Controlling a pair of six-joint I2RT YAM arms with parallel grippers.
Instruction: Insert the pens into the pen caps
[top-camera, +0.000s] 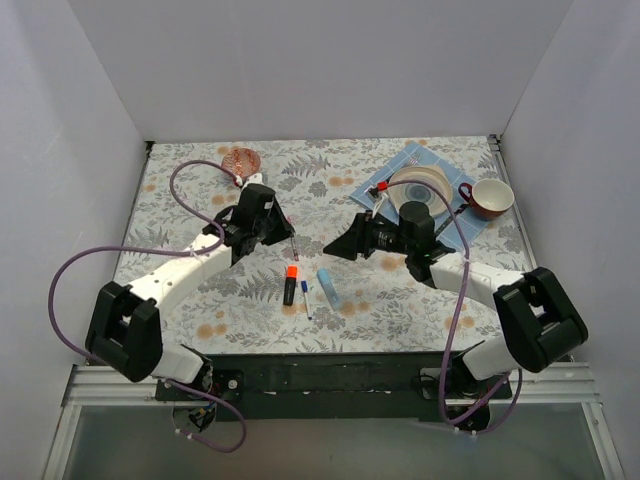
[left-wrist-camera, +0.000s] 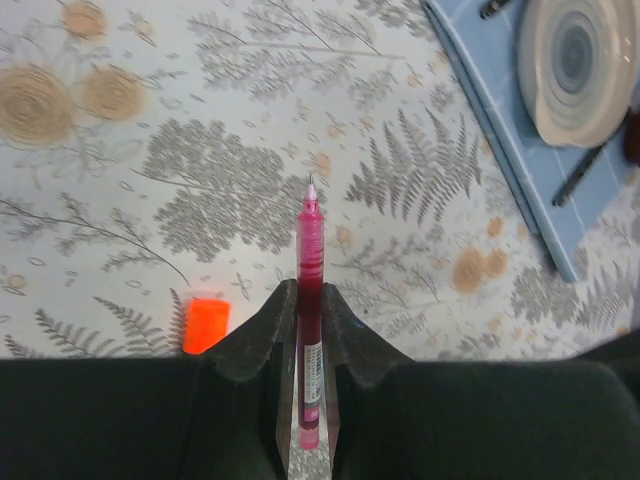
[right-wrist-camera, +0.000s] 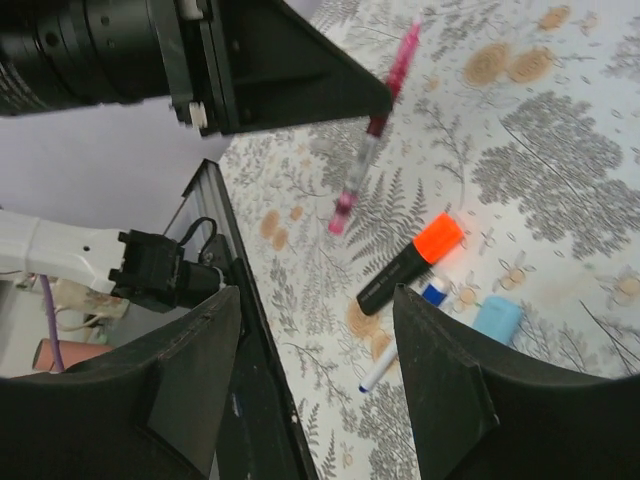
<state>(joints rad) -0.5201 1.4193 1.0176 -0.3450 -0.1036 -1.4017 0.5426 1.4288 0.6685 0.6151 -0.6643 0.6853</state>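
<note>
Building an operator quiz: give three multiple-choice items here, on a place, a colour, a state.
1. Where does the black marker lie? A) on the table beside the white pen B) in a cup C) in a gripper
2. What colour is the pen in the left gripper? A) green B) dark red C) yellow
3. How is the right gripper? A) shut on a cap B) shut on a pen C) open, empty
Answers: 1 A, it lies flat there; 2 B, red barrel in its grip; 3 C, jaws wide apart, nothing between.
</note>
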